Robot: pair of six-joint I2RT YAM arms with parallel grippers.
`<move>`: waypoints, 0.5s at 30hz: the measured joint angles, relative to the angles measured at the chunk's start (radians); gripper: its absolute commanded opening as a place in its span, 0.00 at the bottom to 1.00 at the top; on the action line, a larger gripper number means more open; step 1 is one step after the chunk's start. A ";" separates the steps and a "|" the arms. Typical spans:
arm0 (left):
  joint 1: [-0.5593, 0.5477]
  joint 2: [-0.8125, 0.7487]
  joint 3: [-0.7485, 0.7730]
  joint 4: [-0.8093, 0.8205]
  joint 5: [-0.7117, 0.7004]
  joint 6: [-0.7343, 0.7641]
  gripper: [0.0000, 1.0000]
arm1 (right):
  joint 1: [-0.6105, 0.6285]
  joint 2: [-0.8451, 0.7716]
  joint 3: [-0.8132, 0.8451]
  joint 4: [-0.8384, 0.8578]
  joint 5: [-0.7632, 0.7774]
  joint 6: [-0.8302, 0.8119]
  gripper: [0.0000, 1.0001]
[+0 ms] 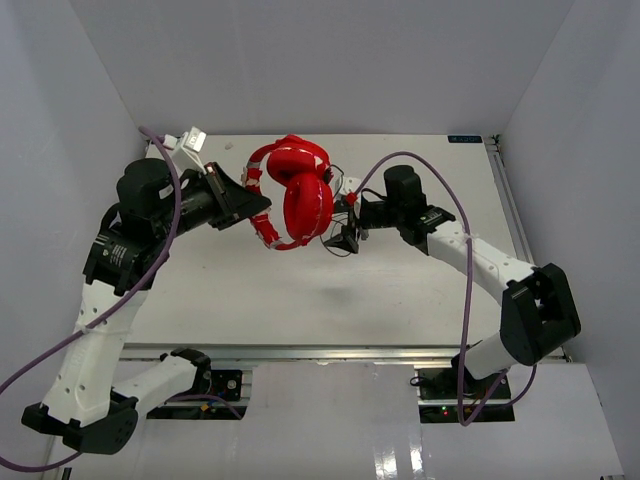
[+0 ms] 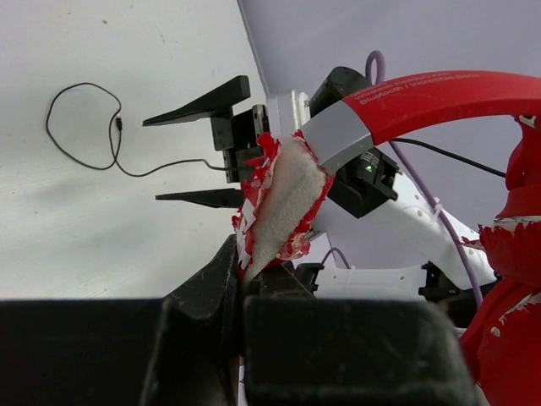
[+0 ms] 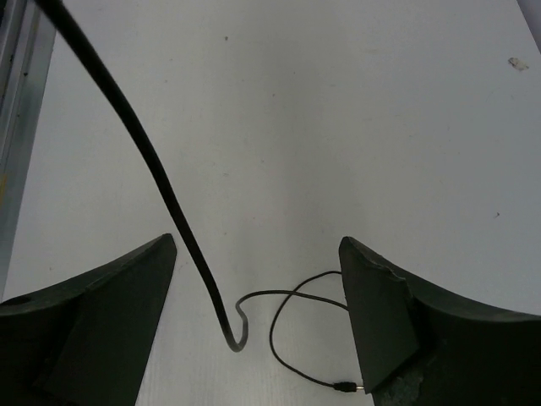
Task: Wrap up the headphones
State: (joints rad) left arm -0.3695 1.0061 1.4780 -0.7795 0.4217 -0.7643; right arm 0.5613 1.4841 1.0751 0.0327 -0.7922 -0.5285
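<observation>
The red headphones (image 1: 295,190) hang lifted over the table, ear cups close together. My left gripper (image 1: 255,208) is shut on the headband from the left. In the left wrist view its jaws (image 2: 245,271) pinch the headband's torn white-foam padding (image 2: 283,199), and the red headband (image 2: 439,97) arcs away to the right. The right gripper (image 1: 345,235) stands open just right of the ear cups. In the right wrist view the thin black cable (image 3: 161,178) drops between its open fingers (image 3: 258,241), touching neither. The cable loops on the table and ends in the plug (image 3: 342,387).
The white table (image 1: 420,290) has a metal rail along its right edge (image 1: 505,190). Grey walls close in at the back and both sides. Purple robot cables (image 1: 455,215) arch over each arm. A loose cable loop (image 2: 80,127) lies on the table.
</observation>
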 measured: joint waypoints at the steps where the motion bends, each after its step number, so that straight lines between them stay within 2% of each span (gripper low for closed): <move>1: 0.000 -0.003 -0.006 0.013 0.005 -0.010 0.00 | 0.000 -0.002 -0.012 0.014 -0.008 0.003 0.63; 6: 0.000 -0.023 -0.062 0.088 0.015 -0.076 0.00 | -0.002 -0.042 -0.144 0.071 -0.094 0.032 0.51; 9: 0.000 -0.032 -0.109 0.136 0.015 -0.131 0.00 | -0.002 -0.072 -0.198 0.082 -0.186 0.075 0.35; 15: 0.000 -0.016 -0.135 0.215 0.013 -0.210 0.00 | 0.028 -0.117 -0.194 0.138 -0.349 0.202 0.33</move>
State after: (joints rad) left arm -0.3695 0.9906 1.3434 -0.5645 0.4343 -0.9739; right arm 0.5897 1.3671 0.8815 0.1705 -1.1416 -0.3265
